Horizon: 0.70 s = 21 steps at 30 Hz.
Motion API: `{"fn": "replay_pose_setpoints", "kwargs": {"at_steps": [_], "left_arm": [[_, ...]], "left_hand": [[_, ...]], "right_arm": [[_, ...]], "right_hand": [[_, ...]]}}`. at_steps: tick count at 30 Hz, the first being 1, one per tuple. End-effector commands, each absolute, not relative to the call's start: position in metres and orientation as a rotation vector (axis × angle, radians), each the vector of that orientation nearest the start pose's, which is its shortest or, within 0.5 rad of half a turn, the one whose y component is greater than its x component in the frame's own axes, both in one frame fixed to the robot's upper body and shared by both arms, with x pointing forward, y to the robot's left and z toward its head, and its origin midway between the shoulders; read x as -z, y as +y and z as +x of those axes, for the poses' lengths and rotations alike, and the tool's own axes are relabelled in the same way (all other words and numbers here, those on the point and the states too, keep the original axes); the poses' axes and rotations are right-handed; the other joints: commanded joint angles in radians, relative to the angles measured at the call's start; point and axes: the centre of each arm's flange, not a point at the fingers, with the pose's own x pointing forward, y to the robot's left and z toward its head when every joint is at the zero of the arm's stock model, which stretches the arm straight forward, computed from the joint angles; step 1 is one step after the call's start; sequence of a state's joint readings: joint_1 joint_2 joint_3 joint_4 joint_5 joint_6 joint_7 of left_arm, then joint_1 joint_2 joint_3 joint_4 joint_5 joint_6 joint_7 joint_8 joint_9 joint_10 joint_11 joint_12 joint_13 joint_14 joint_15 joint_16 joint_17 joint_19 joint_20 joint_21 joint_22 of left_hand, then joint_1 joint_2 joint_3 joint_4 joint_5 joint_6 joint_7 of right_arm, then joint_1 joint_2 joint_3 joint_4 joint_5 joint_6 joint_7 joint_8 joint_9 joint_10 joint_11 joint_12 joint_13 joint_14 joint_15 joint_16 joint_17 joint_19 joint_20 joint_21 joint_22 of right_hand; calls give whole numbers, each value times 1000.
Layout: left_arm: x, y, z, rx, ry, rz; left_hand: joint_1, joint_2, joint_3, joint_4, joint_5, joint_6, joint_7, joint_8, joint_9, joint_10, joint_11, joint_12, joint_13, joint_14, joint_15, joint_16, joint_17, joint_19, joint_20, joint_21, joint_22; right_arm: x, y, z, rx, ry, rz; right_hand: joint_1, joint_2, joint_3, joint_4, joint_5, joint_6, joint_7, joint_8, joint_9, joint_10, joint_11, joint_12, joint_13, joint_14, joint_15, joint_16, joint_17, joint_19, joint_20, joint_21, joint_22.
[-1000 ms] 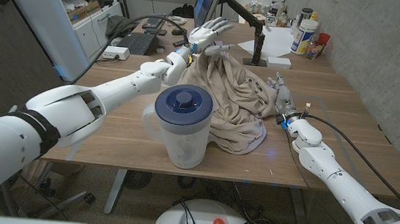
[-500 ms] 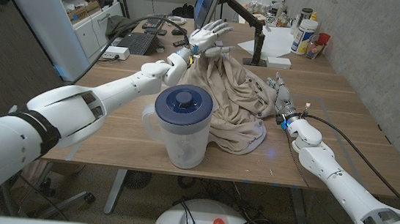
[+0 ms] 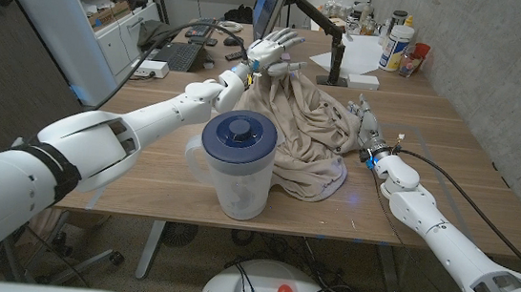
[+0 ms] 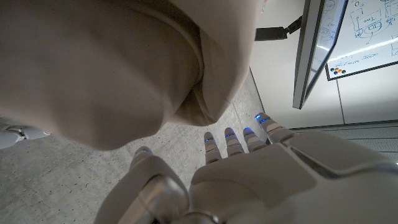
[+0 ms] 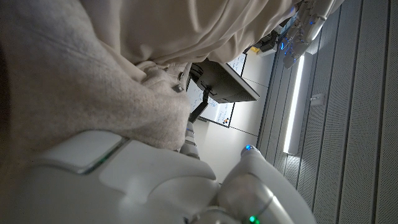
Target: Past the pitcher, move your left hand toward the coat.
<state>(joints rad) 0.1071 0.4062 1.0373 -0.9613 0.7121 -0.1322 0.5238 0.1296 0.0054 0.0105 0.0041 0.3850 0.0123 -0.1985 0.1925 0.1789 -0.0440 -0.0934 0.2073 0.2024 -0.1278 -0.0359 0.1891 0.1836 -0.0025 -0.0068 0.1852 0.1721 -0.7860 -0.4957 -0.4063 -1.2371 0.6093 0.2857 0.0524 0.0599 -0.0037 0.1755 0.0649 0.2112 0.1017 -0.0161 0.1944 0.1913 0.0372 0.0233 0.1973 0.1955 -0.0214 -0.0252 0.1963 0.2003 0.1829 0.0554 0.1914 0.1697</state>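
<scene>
Glossy white, rounded shell segments along both arms, black bands at the joints. Pale grey-white left hand (image 3: 270, 47) with blue-lit fingertips (image 4: 231, 138). Silvery right hand (image 3: 366, 126), black cable trailing from its wrist. Small green light near the right wrist.

Pitcher (image 3: 237, 163) blocks near centre (coat (image 3: 305, 131) heaped behind); bare table (image 3: 143, 168) leftward passable.
</scene>
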Motion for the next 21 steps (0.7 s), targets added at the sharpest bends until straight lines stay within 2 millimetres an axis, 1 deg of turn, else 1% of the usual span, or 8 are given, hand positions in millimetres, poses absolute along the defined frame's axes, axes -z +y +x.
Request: {"fn": "replay_pose_setpoints", "kwargs": {"at_steps": [1, 5, 8, 17, 18, 21], "left_arm": [[-171, 111, 674, -233, -1177, 1533], [-170, 111, 675, -232, -1174, 1532], [-169, 112, 675, -233, -1172, 1533], [-168, 114, 675, -236, -1168, 1530], [-168, 114, 675, -236, -1168, 1530], [-169, 114, 675, -237, -1169, 1529]], "left_hand": [[-4, 5, -3, -4, 6, 1, -4, 4, 4, 3, -1, 6, 2, 3, -78, 8, 4, 6, 2, 6, 3], [-4, 5, -4, -4, 7, 3, -2, 5, 4, 7, 3, 7, 2, 4, -78, 8, 4, 7, 2, 7, 3], [-3, 6, -5, -4, 7, 4, -2, 5, 4, 6, -2, 7, 1, 4, -78, 8, 4, 7, 2, 7, 3], [-2, 6, -6, -4, 8, 6, -1, 6, 4, 8, 0, 8, 1, 6, -78, 8, 4, 8, 3, 7, 3], [-2, 7, -6, -4, 8, 7, -1, 6, 4, 9, 0, 8, 1, 6, -77, 8, 4, 8, 3, 7, 3], [-1, 7, -6, -4, 9, 7, -1, 7, 4, 8, 1, 7, 1, 5, -78, 7, 4, 8, 3, 7, 3]], "right_arm": [[24, -281, 665, -226, -575, -18], [24, -281, 665, -226, -574, -18], [24, -280, 665, -228, -575, -20], [24, -280, 665, -227, -574, -19], [24, -280, 665, -227, -574, -19], [24, -280, 665, -226, -575, -19]], "right_hand": [[8, 5, -3, -1, 0, -4, 3, 3, 2, -4, -1, -1, -1, -12, -1, 3, -1, 0, -5, -2, 2], [8, 5, -3, -1, 0, -3, 3, 3, 2, -5, -2, -1, -1, -11, -2, 3, -1, 0, -5, -2, 2], [8, 6, -3, -1, 0, -3, 3, 4, 2, -5, -2, -1, -1, -12, -2, 3, -1, 0, -5, -2, 2], [8, 6, -3, -2, 0, -3, 4, 3, 2, -5, -1, 0, -1, -12, -2, 3, -1, 0, -5, -2, 2], [8, 7, -3, -2, 0, -3, 5, 3, 2, -4, -2, 0, -1, -12, -2, 3, -1, 1, -11, -1, 2], [8, 7, -4, -2, 0, -3, 5, 3, 2, -5, -2, 0, -1, -12, -2, 3, -1, 1, -12, -1, 2]]}}
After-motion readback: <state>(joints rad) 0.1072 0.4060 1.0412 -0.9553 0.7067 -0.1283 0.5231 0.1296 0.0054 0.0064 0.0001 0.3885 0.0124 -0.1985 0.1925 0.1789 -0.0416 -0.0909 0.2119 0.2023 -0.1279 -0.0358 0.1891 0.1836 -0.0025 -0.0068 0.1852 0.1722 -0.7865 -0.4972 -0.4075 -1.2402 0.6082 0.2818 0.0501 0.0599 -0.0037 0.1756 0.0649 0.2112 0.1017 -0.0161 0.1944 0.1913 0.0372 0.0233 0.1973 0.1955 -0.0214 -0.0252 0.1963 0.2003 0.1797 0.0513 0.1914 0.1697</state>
